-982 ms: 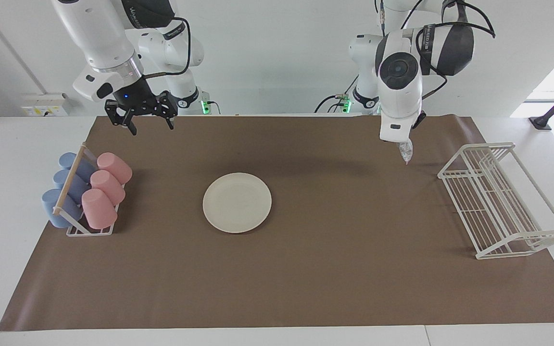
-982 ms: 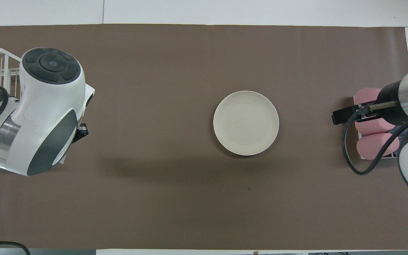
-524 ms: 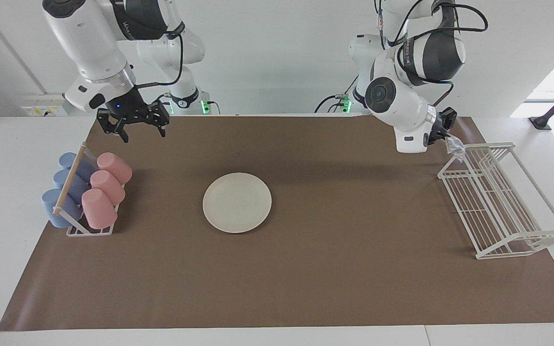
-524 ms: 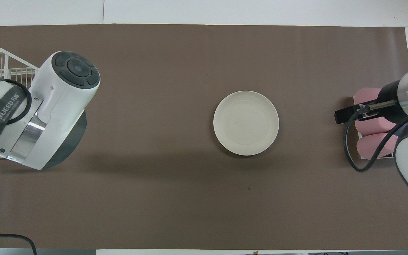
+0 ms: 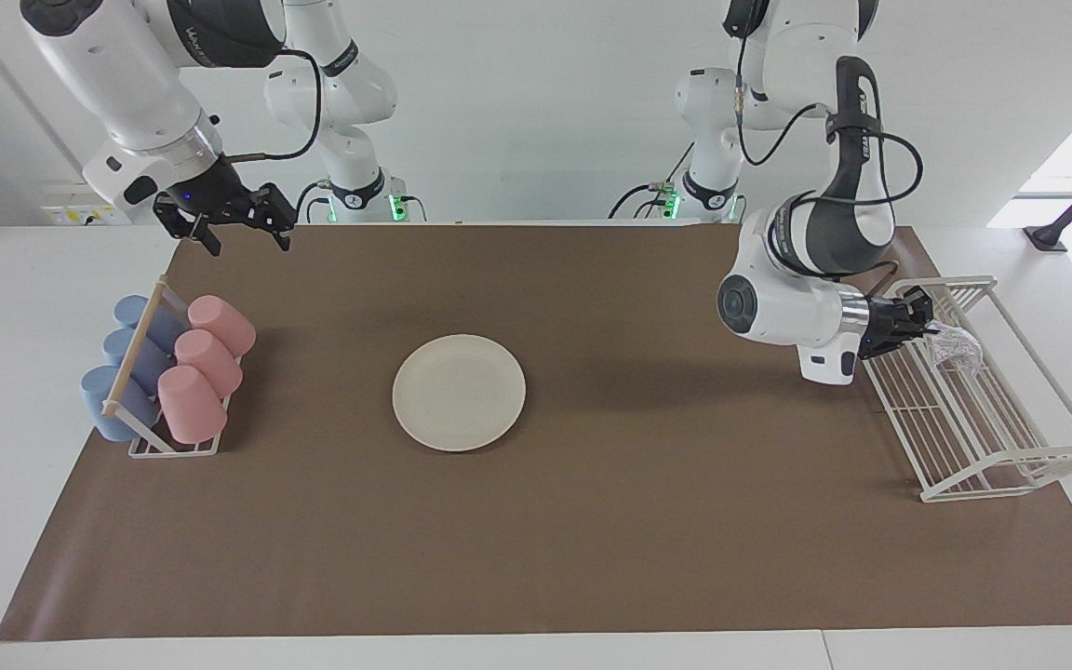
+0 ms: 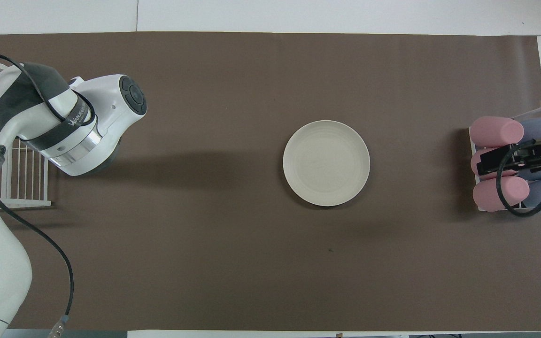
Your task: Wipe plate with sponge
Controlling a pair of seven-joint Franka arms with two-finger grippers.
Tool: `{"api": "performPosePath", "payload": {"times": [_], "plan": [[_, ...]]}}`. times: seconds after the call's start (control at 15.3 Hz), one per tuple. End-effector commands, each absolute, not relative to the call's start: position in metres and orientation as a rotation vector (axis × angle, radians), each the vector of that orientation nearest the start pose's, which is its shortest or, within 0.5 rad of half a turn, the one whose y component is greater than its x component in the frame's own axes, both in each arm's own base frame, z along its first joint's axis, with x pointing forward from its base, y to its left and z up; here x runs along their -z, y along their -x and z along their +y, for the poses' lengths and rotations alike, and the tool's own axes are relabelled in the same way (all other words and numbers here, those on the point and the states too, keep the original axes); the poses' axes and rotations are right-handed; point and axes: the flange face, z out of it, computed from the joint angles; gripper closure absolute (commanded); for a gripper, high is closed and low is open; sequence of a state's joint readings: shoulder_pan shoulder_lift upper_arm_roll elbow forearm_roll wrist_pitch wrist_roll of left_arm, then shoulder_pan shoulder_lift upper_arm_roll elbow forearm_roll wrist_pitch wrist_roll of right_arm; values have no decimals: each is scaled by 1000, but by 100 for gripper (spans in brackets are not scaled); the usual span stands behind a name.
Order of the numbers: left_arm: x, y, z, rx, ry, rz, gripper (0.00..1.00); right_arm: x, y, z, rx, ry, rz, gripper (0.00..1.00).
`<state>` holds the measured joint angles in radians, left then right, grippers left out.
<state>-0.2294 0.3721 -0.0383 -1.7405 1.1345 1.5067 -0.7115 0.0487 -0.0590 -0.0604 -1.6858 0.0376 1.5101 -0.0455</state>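
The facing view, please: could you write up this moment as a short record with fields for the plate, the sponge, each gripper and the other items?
plate: flat on the brown mat, mid-table, nothing on it
sponge: held by the left gripper, over the white wire rack
left gripper: jaws shut on the sponge, reaching sideways into the white wire rack
right gripper: jaws open, empty, raised over the cup holder, waiting
cup holder: at the right arm's end, holding pink cups and blue cups
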Motion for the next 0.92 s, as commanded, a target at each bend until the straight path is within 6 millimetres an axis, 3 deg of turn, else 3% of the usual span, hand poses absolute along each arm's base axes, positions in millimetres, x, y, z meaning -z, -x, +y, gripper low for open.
{"api": "performPosePath", "payload": {"times": [0.0,0.13,0.59,0.72,0.85], "plan": [[-387,-617,-53,80,1923,-118,100,-602,-530,2,-176,3106,-48,0],[-385,-618,-45,74,1926,-125,100,-603,-533,3,-141,3109,-31,0],[-383,-616,-46,67,1945,-124,100,-612,-528,-6,-123,3103,-6,0],[-383,-617,-45,69,1947,-125,1,-615,-525,-8,-118,3103,-6,0],[-383,-617,-45,67,1949,-128,0,-617,-523,-8,-121,3102,-4,0]]}}
